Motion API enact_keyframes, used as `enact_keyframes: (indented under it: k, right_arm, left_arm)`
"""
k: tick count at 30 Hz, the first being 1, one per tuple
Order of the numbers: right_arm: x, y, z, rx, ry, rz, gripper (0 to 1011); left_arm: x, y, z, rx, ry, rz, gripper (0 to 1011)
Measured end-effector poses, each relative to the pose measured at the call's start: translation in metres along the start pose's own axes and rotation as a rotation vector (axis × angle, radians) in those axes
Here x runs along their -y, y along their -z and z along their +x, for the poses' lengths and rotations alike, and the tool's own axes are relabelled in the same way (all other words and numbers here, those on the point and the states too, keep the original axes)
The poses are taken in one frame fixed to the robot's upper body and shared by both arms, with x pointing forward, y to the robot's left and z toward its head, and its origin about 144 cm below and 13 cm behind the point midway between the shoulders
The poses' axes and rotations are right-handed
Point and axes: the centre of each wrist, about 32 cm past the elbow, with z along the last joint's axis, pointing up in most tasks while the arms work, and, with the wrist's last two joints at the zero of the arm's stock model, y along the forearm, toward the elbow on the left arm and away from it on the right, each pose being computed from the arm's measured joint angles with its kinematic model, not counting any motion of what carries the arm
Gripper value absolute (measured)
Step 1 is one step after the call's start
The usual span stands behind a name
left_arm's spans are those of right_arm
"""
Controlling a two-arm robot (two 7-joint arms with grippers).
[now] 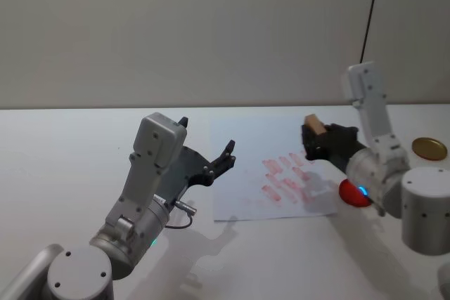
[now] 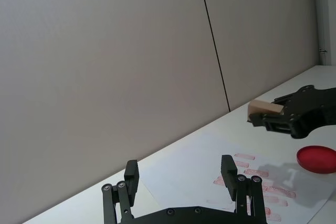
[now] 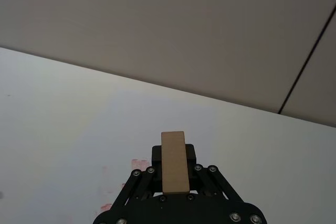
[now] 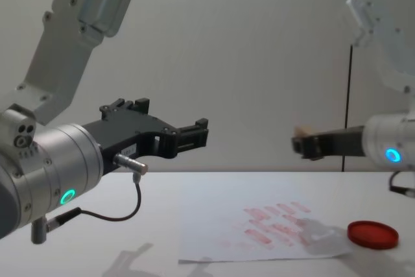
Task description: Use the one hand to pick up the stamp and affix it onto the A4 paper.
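Observation:
My right gripper [image 1: 313, 138] is shut on the tan wooden stamp [image 1: 314, 124], holding it in the air above the right part of the A4 paper [image 1: 242, 187]. In the right wrist view the stamp [image 3: 174, 161] stands on end between the black fingers. From the chest the stamp [image 4: 300, 132] hangs well above the paper [image 4: 259, 231], which bears rows of red imprints. My left gripper [image 1: 207, 136] stays open and still over the paper's left edge, with nothing in it; its open fingers [image 2: 228, 169] show in the left wrist view.
A flat red round ink pad [image 1: 354, 194] lies on the table just right of the paper, partly behind my right wrist. A gold lid [image 1: 429, 148] sits farther right. The white table stretches open to the left and front.

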Motion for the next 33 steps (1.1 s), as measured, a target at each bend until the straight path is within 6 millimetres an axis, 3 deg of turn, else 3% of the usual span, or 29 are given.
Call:
enact_keyframes:
  k: [17,33]
  right_arm:
    - [0.022,0.024,0.025,-0.049,0.099,-0.082,219]
    - [0.025,0.049,0.032,-0.066,0.118,-0.161,219]
  left_arm:
    - [0.000,0.000,0.000,0.000,0.000,0.000,993]
    - [0.000,0.000,0.000,0.000,0.000,0.000,993]
